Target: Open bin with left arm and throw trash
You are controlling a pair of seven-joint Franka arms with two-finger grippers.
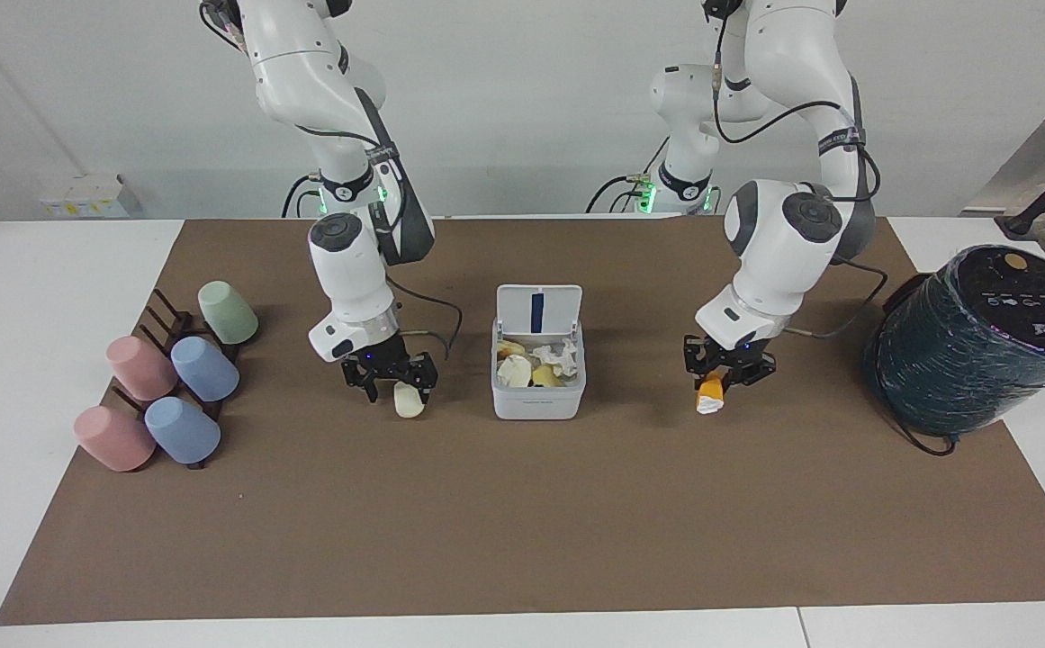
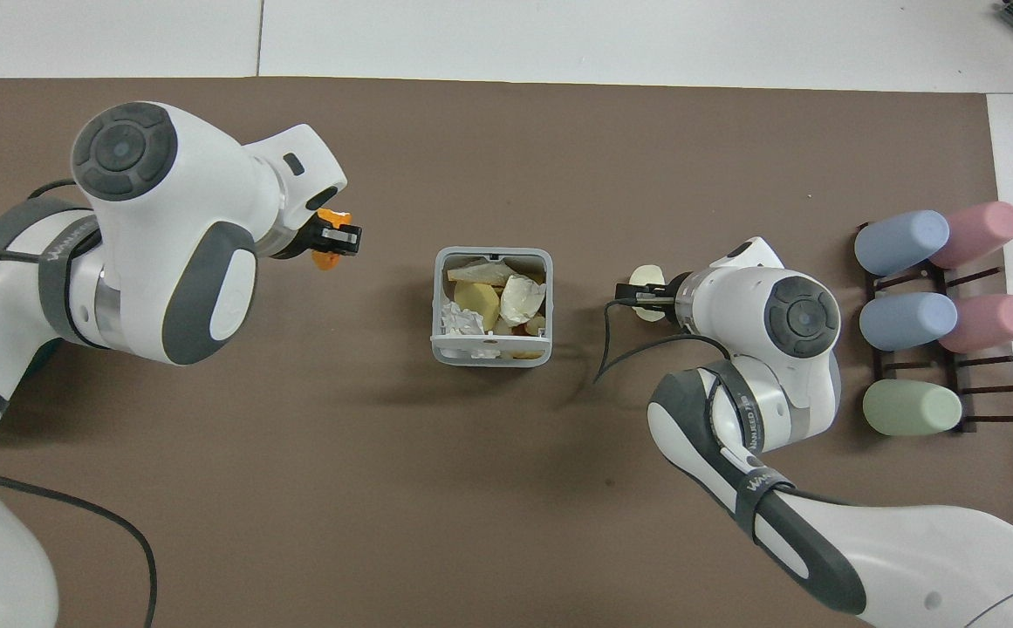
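Observation:
The white bin (image 1: 538, 405) stands mid-table with its lid (image 1: 537, 310) up, and crumpled cream and yellow trash fills it; it also shows in the overhead view (image 2: 438, 305). My left gripper (image 1: 718, 376) is shut on the orange-and-white piece (image 1: 709, 394), held well above the mat, beside the bin toward the left arm's end (image 2: 327, 249). My right gripper (image 1: 393, 380) is open, low over a cream-white lump (image 1: 409, 401) that lies on the mat beside the bin toward the right arm's end (image 2: 646, 283).
A big dark teal cylinder (image 1: 972, 337) lies at the left arm's end of the table. Several pastel cups lie on a dark rack (image 1: 171, 378) at the right arm's end (image 2: 934, 305). The right arm's cable loops in the air near the bin.

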